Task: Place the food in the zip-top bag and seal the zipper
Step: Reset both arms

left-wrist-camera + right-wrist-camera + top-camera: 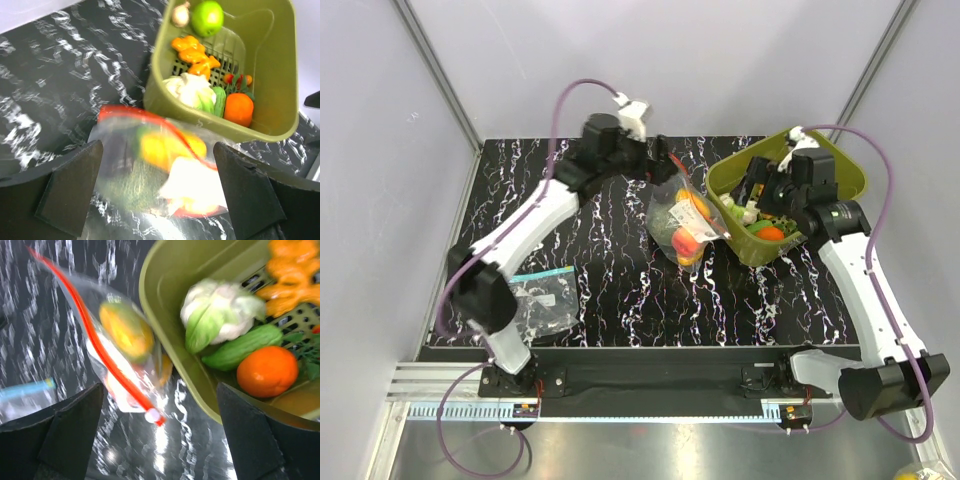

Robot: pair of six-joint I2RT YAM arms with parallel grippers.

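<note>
The zip-top bag [682, 215] lies on the table beside the olive tub [840, 180], with several pieces of food [686, 238] inside. Its red-orange zipper [105, 357] ends in a white slider [152, 415]. My left gripper [667, 165] is open just behind the bag. In the left wrist view the gripper [157, 195] has the blurred bag [125, 180] between its spread fingers. My right gripper [757, 195] is open over the tub's left rim and, in its own view [160, 435], empty. An orange [267, 371], cauliflower [220, 310], cucumber [245, 352] and green apple [207, 17] sit in the tub.
A second clear bag with a teal-blue strip [545, 295] lies at the front left, near the left arm's base. The tub's wall [200, 117] stands right against the bag. Grey walls enclose the table at the back and sides.
</note>
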